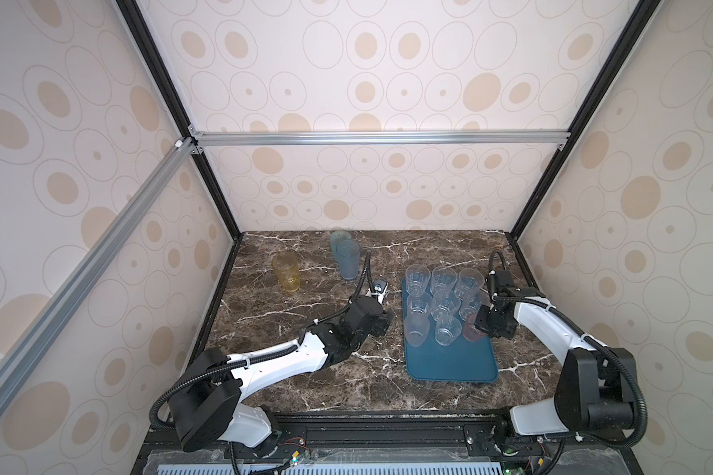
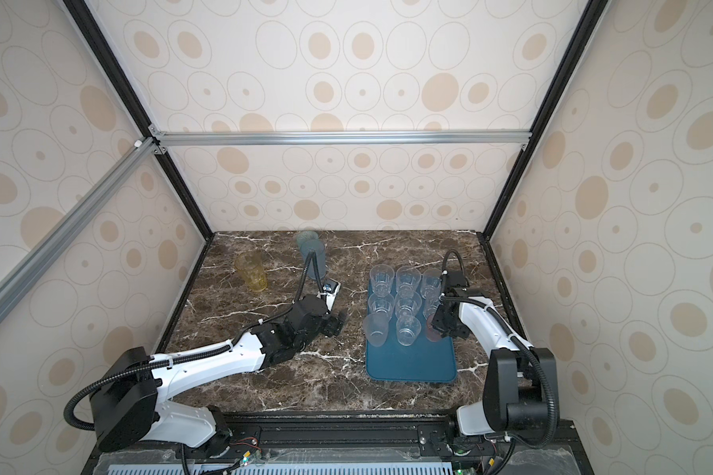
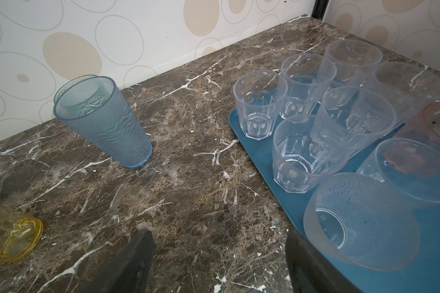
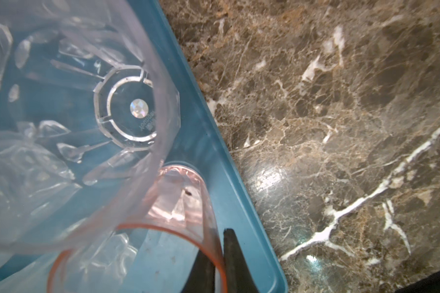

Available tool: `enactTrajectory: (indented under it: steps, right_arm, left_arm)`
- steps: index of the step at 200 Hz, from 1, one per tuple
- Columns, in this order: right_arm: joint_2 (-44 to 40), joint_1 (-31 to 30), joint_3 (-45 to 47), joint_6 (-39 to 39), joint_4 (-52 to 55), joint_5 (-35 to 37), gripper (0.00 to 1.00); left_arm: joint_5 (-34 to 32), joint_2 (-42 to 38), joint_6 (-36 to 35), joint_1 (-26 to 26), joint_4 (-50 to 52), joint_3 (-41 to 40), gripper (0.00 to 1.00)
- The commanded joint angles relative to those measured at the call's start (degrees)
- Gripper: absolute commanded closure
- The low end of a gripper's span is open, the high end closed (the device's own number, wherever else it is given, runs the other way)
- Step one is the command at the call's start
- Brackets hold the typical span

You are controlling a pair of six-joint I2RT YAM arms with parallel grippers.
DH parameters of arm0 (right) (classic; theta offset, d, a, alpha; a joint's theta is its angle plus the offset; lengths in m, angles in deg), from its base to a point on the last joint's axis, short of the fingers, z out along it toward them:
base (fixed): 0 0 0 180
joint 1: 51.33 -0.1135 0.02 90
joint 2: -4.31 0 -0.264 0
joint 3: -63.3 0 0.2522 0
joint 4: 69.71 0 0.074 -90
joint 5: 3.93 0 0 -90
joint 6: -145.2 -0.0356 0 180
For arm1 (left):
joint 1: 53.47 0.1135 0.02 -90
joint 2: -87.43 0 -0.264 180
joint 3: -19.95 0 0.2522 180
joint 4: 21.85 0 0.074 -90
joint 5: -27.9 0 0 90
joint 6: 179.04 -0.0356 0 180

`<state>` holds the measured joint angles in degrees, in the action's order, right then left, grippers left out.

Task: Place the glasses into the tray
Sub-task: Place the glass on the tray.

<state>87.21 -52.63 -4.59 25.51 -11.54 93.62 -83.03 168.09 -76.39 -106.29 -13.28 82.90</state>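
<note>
The dark teal tray (image 1: 449, 362) (image 2: 412, 362) lies right of centre with several clear faceted glasses (image 1: 443, 304) upright on it. A frosted glass (image 1: 416, 329) (image 3: 358, 220) stands at its left edge. At the tray's right edge a small pinkish glass (image 1: 472, 331) (image 4: 178, 197) rests on the tray floor. My right gripper (image 1: 480, 325) (image 4: 217, 243) is shut on its wall, one finger inside the rim and one outside. Two teal-blue glasses (image 1: 348, 259) (image 3: 104, 121) and an amber glass (image 1: 287, 271) (image 3: 8, 238) stand on the table at back left. My left gripper (image 1: 381, 323) (image 3: 217, 234) hangs open just left of the tray, holding nothing.
The brown marble table (image 1: 305, 370) is walled by patterned panels on the back and both sides. The near third of the tray holds no glasses. One blue glass stands directly behind the other, close to the back wall.
</note>
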Motion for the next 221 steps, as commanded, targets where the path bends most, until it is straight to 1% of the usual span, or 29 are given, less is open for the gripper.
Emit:
enactTrajectory:
  steps: [1,20,28,44,66,83,99,122,136,138,144,165,186,205,221]
  right_arm:
    - [0.4,0.2,-1.1,0.4,1.9,0.3,0.77]
    - [-0.9,0.2,-2.0,0.8,3.6,0.0,0.67]
    - [-1.6,0.2,-2.5,1.0,4.4,-0.4,0.65]
    - [-3.1,0.1,-3.5,1.2,6.1,-1.1,0.62]
    - [-5.7,-0.6,-6.2,1.1,9.4,-1.9,0.6]
    - [-7.5,-2.4,-9.2,1.2,11.7,-1.8,0.59]
    - [-8.0,-6.1,-13.1,0.6,13.4,-0.6,0.59]
    - [-6.5,-11.7,-18.3,-0.7,13.8,-0.8,0.58]
    - [-4.5,-14.4,-21.2,-1.6,13.0,-1.4,0.58]
    - [-4.1,-15.8,-21.6,-1.8,12.9,-1.5,0.58]
    - [-3.0,-17.5,-22.7,-2.0,12.1,-2.0,0.58]
    - [1.7,-22.0,-26.5,-2.7,10.3,-2.6,0.58]
    - [6.7,-25.7,-30.7,-3.0,9.1,-3.6,0.58]
    - [10.6,-28.7,-34.5,-2.8,9.0,-3.9,0.58]
    - [12.7,-30.6,-36.2,-2.7,8.9,-4.1,0.58]
  left_arm:
    - [-1.2,-0.3,0.7,0.1,0.2,0.9,0.18]
    - [-1.5,0.1,1.0,0.2,1.0,1.7,0.17]
    - [-1.6,0.2,1.3,0.3,1.4,2.0,0.17]
    - [-1.7,0.6,1.9,0.6,2.5,3.0,0.17]
    - [-2.3,0.9,2.1,1.8,5.5,5.3,0.18]
    - [-2.0,0.8,1.4,4.0,8.5,7.3,0.18]
    - [-0.8,0.3,-0.1,6.9,10.6,8.8,0.18]
    - [1.7,-0.7,-1.7,13.3,12.3,10.1,0.2]
    - [4.2,-1.3,-1.7,18.1,13.3,10.7,0.21]
    - [4.6,-1.3,-1.7,19.1,13.4,10.8,0.21]
    - [5.7,-1.4,-1.5,21.4,13.1,10.8,0.21]
    - [13.0,0.1,0.1,28.9,12.2,12.5,0.22]
    - [20.0,5.1,2.7,33.3,11.6,15.9,0.25]
    - [26.9,10.5,6.8,36.4,10.9,19.7,0.28]
    - [30.0,14.2,9.3,38.0,9.7,23.0,0.31]
